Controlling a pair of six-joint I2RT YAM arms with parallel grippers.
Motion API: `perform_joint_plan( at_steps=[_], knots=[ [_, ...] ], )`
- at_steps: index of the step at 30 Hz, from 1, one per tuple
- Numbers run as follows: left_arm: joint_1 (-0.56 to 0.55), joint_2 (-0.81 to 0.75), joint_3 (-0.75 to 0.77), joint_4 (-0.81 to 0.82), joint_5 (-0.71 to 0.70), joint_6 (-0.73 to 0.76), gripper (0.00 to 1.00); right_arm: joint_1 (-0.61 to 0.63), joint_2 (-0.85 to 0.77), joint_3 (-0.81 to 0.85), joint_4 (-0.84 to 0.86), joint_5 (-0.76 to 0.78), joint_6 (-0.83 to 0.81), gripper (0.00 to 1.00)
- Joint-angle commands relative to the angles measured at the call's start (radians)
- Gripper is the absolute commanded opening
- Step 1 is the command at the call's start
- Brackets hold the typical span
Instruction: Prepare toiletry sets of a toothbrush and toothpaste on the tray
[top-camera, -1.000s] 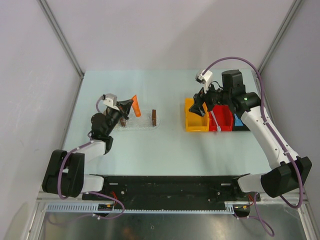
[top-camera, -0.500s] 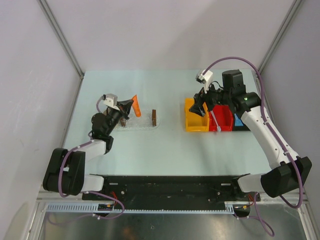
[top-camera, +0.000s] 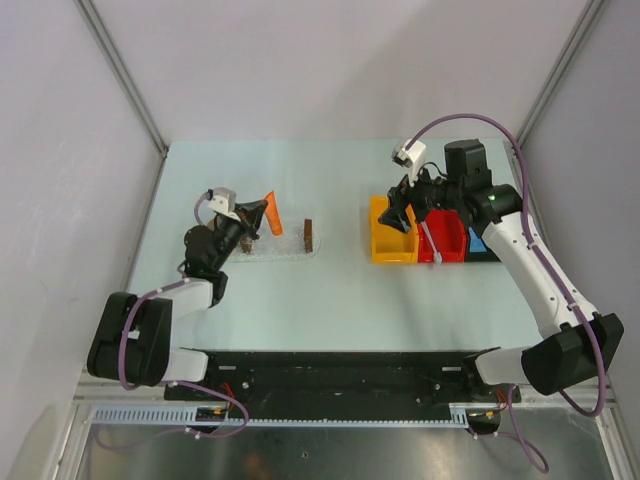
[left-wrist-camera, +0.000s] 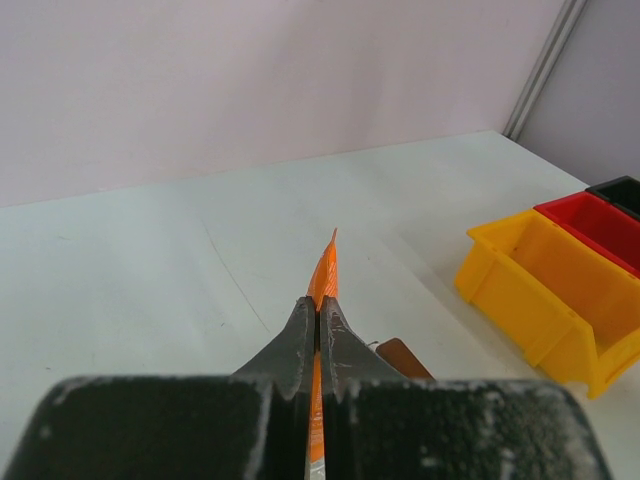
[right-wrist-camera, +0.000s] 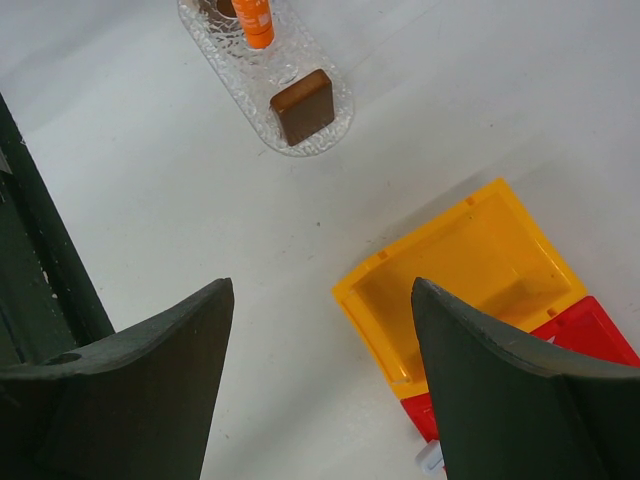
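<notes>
Pale tabletop (top-camera: 300, 300): my left gripper (left-wrist-camera: 320, 315), clamped tight on the flat orange toothpaste tube (left-wrist-camera: 324, 268), holds it over the clear plastic tray (top-camera: 288, 250); I should stand it upright between the brown wooden blocks (right-wrist-camera: 303, 105) before releasing. My right gripper (right-wrist-camera: 320, 290) gapes empty above the yellow plastic bin (right-wrist-camera: 450, 270).

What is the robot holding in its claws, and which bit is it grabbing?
The left claw pinches the orange toothpaste tube by its flat sides, its thin end poking out past the tips. The right claw is open and holds nothing.
</notes>
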Motion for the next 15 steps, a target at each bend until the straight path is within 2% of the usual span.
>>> perform_joint_plan(
  at_steps=[1, 15],
  knots=[
    [0.007, 0.003, 0.003, 0.078, 0.005, 0.018, 0.00, -0.006, 0.002, -0.006, 0.033, -0.018, 0.005, 0.77],
    [0.007, 0.020, -0.012, 0.086, 0.014, 0.029, 0.00, -0.010, -0.001, -0.010, 0.033, -0.025, 0.005, 0.77]
  ],
)
